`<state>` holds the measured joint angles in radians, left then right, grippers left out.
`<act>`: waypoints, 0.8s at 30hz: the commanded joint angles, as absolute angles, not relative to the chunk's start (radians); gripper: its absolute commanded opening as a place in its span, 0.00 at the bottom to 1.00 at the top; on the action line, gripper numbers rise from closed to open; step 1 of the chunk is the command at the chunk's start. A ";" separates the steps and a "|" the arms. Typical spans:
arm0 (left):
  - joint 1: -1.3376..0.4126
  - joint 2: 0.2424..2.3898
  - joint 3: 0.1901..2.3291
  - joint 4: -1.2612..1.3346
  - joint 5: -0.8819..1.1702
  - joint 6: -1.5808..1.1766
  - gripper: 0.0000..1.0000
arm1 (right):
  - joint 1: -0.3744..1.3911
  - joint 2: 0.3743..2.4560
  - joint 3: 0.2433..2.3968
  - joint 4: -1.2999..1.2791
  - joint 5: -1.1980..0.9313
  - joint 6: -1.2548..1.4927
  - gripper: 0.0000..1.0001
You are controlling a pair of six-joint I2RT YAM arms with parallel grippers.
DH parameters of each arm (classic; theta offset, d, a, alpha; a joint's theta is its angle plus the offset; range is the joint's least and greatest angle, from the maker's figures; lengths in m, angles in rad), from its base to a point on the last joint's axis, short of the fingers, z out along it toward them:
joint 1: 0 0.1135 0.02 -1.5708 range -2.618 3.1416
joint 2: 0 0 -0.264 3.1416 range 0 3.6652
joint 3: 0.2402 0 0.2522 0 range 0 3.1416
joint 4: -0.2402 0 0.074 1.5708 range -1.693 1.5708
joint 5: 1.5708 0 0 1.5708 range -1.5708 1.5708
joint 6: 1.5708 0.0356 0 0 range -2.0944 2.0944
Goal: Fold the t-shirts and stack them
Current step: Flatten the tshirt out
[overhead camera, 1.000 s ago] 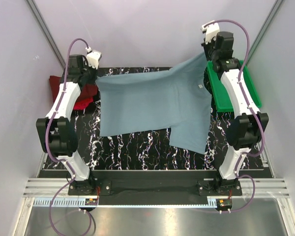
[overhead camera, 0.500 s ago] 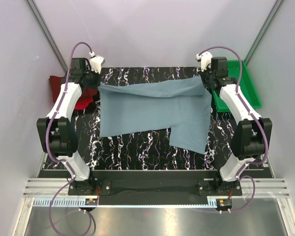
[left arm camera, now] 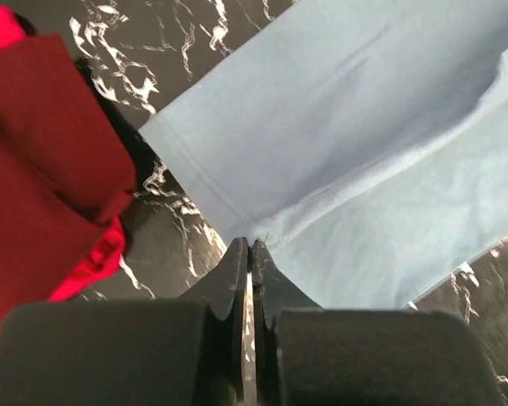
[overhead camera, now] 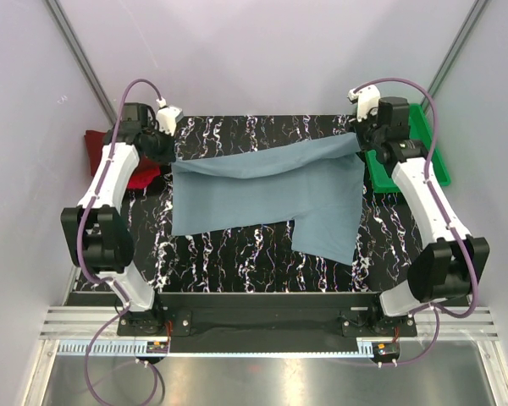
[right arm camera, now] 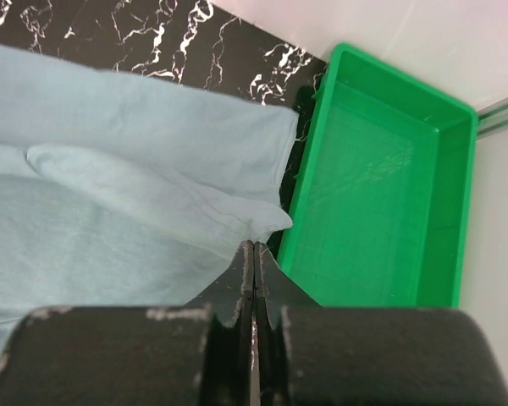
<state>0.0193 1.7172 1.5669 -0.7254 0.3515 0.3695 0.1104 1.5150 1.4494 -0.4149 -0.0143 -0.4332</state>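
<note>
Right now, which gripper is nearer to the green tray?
Right. The right gripper pinches a corner of the grey-blue shirt close beside the green tray. The left gripper holds the opposite corner across the table, next to the maroon shirt, far from the tray.

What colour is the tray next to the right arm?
Bright green tray, plain, no pattern. Shows best in the right wrist view.

The grey-blue shirt (overhead camera: 262,190) is soft, matt cloth, smooth, with a stitched hem. The maroon shirt (left arm camera: 34,169) and the red shirt (left arm camera: 93,262) are matt cloth too. The table (overhead camera: 237,254) is black with white veins like marble and is faintly glossy. The green tray (right arm camera: 381,194) is smooth, shiny plastic. The rail (overhead camera: 76,323) is bare, ribbed metal.
</note>
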 commanded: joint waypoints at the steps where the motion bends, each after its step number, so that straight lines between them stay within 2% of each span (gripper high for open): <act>1: 0.017 1.640 1.600 -0.787 0.396 0.382 0.00 | 0.104 1.460 1.445 -0.434 -0.029 -0.417 0.00; 4: 0.017 1.608 1.598 -0.834 0.405 0.384 0.00 | 0.104 1.427 1.434 -0.451 -0.034 -0.397 0.00; 9: 0.017 1.435 1.522 -0.848 0.419 0.373 0.00 | 0.104 1.295 1.450 -0.531 -0.032 -0.371 0.00; 19: 0.017 1.039 1.480 -0.796 0.475 0.338 0.00 | 0.104 1.071 1.790 -0.779 -0.034 -0.336 0.00; 24: 0.017 0.862 1.519 -0.697 0.456 0.314 0.00 | 0.104 1.000 1.966 -0.818 -0.035 -0.328 0.00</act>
